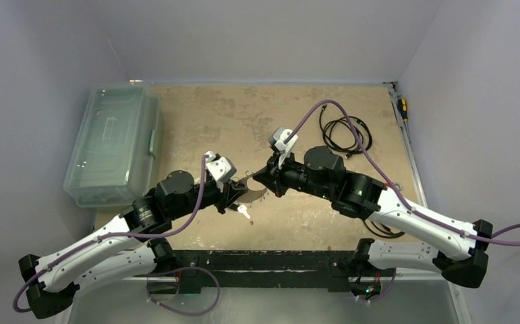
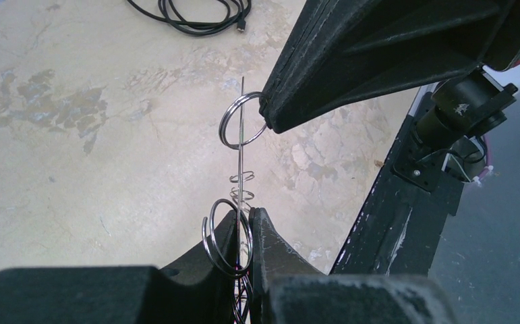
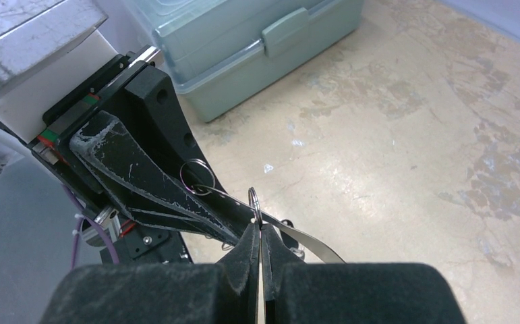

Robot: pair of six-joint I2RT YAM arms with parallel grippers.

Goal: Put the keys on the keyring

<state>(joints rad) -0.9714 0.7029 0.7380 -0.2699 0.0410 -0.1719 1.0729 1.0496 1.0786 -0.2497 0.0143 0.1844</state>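
The keyring is a flat silvery crescent strip with small split rings along it. It hangs above the table between both grippers, edge-on in the left wrist view. My left gripper is shut on one end of it, among rings. My right gripper is shut on a small split ring at the strip's edge, which also shows in the left wrist view. In the top view the grippers, left and right, meet tip to tip. A small silver key lies on the table just below them. The black-headed key cannot be made out.
A pale green lidded plastic box stands at the left. A coiled black cable lies at the back right. A yellow-handled tool lies at the right edge. The black front rail runs along the near edge.
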